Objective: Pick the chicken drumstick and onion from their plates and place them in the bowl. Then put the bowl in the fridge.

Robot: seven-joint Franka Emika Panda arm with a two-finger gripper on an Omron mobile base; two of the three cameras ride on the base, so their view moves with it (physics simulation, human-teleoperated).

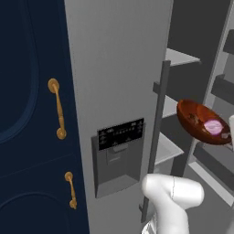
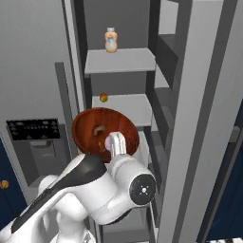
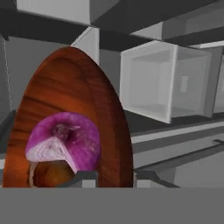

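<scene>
Gripping bowl rim, hand clenched; onion and drumstick inside, just beyond fingertips.

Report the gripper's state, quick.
Gripper: shut on the rim of the bowl, holding it tilted in front of the open fridge, with the onion and drumstick inside.

Held up in front of the open fridge, the bowl, with the onion and chicken drumstick inside it, onion lying on the drumstick. Behind the bowl, shelves; on the upper one a bottle, on the lower a small fruit. Left of the fridge, cabinets
</scene>
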